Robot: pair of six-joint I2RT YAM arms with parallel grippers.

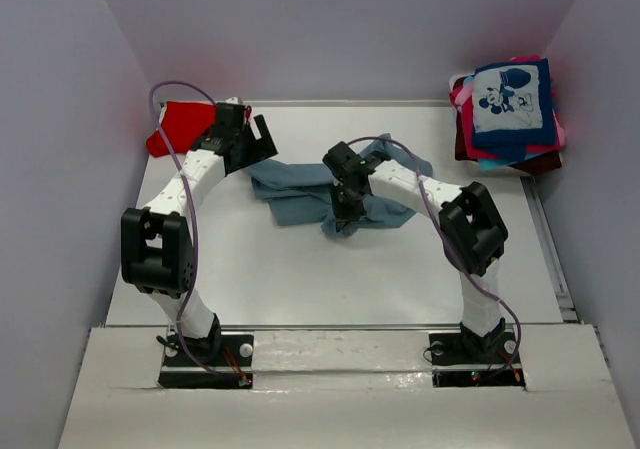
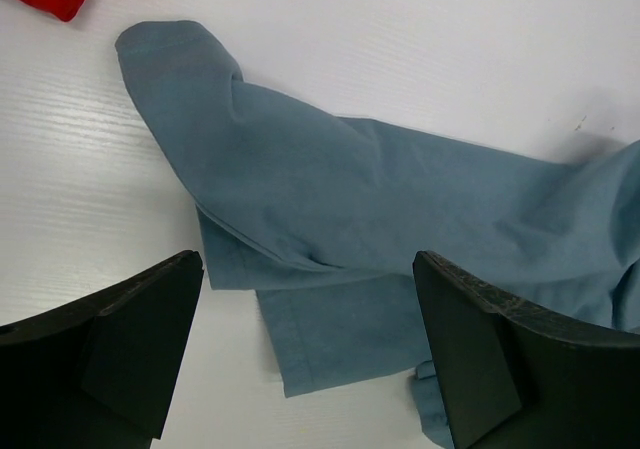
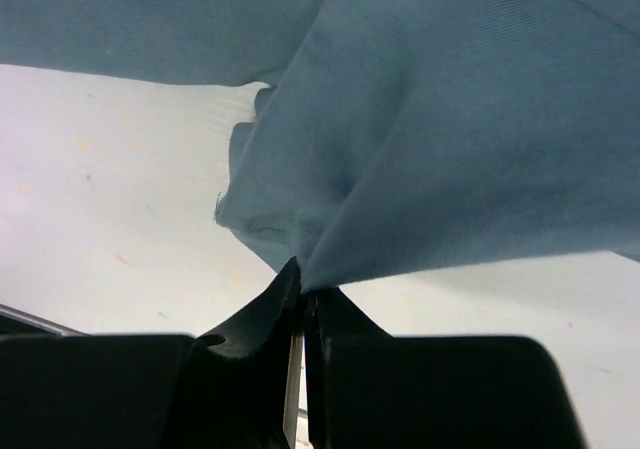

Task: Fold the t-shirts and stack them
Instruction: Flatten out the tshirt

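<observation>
A red t-shirt [image 1: 178, 126] lies bunched at the far left corner of the counter [image 1: 330, 279]. Just right of it the left tool [image 2: 308, 264] hangs released, jaws spread wide and grasping nothing, above the left end of the grey-blue t-shirt [image 1: 295, 191]. That shirt lies rumpled across the middle of the counter. At its near right part the right tool [image 3: 302, 281] is clenched on a pinch of its cloth, which fans out from the jaws. In the far right corner sits a stack of folded t-shirts [image 1: 490, 151], with a navy cartoon-mouse t-shirt [image 1: 510, 104] on top.
</observation>
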